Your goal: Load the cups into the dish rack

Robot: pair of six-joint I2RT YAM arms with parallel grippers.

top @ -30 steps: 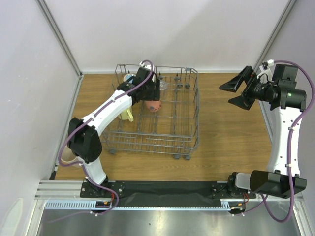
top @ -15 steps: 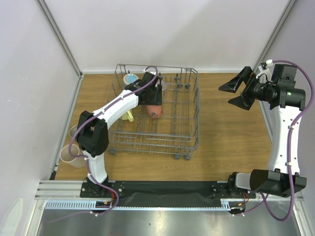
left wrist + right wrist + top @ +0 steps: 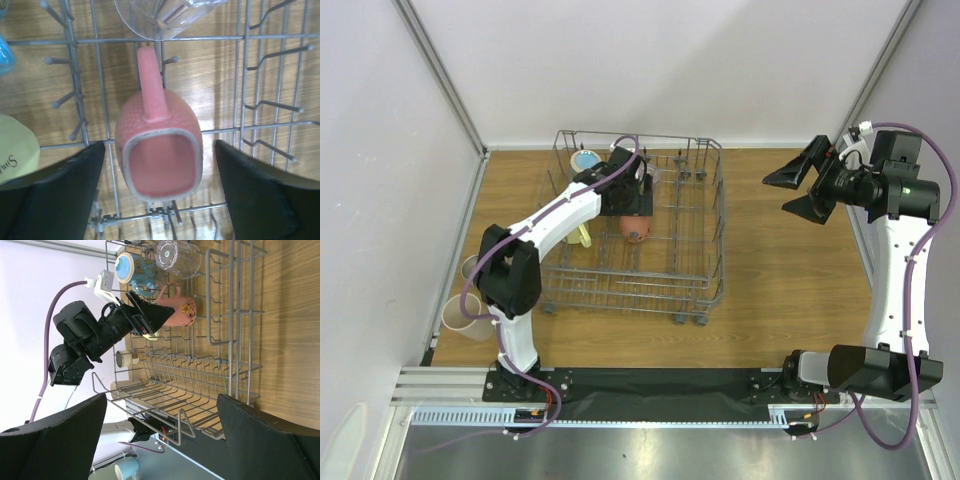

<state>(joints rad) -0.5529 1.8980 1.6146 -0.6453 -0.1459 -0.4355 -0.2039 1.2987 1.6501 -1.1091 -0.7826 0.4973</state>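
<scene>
Left gripper (image 3: 629,203) hangs in the rack (image 3: 722,230), upper centre, with tines close all round. In the wrist view the glass (image 3: 165,15) is just above and the yellow cup (image 3: 15,150) at the left edge. Pink mug (image 3: 160,150): dimpled, squarish base facing the camera, handle pointing up-frame. It lies between the wide-open fingers, slim gaps both sides. Right gripper (image 3: 798,190) is spread wide and empty above the table (image 3: 790,270), upper right.

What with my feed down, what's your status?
Left end effector open over pink mug. Right end effector open, empty, off right. Mug lies in dish rack. Nothing blocking.
</scene>
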